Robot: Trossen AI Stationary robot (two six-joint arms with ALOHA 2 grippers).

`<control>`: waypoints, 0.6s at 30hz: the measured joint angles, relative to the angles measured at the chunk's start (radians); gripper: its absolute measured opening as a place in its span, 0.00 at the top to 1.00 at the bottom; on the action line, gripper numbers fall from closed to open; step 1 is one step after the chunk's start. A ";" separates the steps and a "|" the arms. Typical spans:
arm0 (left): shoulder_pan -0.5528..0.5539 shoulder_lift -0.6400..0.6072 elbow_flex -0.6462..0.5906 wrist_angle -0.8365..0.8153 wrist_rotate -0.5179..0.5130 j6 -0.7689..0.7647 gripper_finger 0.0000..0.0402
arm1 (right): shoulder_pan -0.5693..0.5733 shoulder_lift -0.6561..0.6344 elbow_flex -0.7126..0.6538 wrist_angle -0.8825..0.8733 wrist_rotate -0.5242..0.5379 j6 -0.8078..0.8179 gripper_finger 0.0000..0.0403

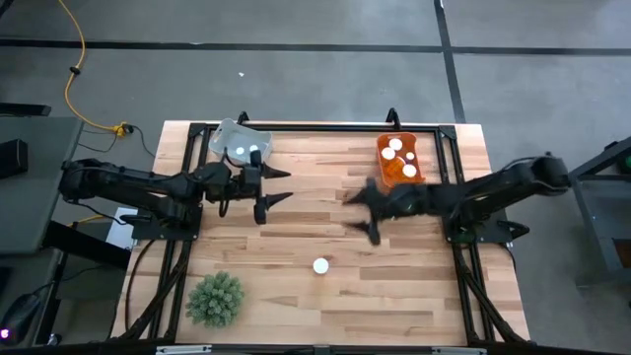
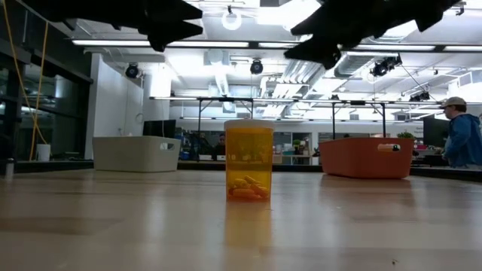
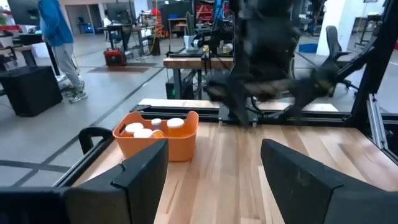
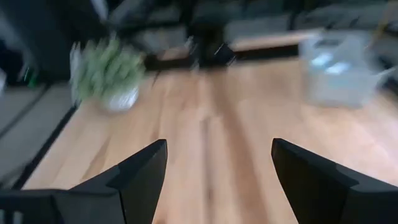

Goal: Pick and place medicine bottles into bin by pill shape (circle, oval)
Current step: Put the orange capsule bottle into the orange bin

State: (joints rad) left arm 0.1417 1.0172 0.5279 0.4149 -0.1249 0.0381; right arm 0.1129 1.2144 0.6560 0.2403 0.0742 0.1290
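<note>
Aloft – left tool (image 1: 279, 186) spread, empty | right tool (image 1: 357, 212) spread, empty

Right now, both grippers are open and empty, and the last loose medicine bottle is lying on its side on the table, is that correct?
Not quite: the loose medicine bottle stands upright, as the low view shows, its white cap facing up in the high view. The left gripper and right gripper are indeed open and empty.
</note>
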 joint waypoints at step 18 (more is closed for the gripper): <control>0.000 0.001 0.000 -0.053 0.000 -0.009 0.39 | 0.174 0.610 0.418 -0.130 -0.029 -0.145 0.30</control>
State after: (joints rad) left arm 0.1421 1.0183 0.5278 0.3620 -0.1249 0.0288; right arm 0.2868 1.8241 1.0742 0.1106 0.0449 -0.0156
